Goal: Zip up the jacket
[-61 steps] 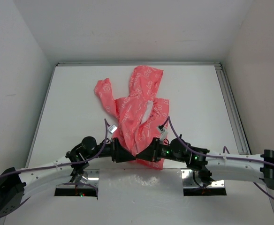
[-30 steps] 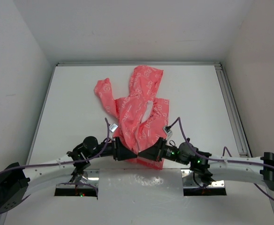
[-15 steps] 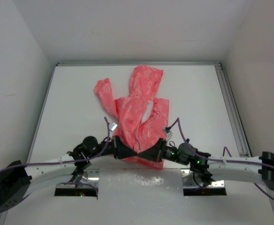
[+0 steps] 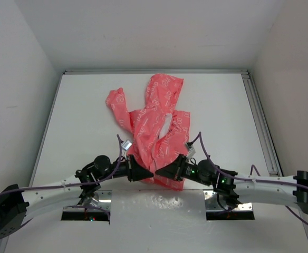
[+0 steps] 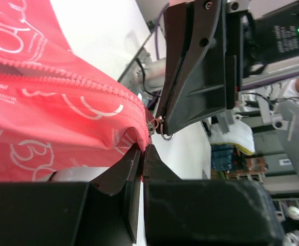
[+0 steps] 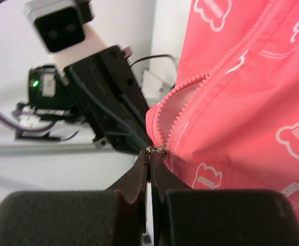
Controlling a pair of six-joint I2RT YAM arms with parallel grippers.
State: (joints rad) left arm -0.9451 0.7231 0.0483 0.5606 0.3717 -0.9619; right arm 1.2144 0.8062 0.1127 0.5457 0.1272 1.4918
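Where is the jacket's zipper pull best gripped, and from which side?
Grip the small metal pull tab at the zipper's bottom end, coming from below the hem of the jacket: it juts past the fabric edge, where the right gripper pinches it.

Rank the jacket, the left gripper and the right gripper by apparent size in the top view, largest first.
1. jacket: by far the largest.
2. left gripper and right gripper: they look about the same size, so they are not ranked against each other.
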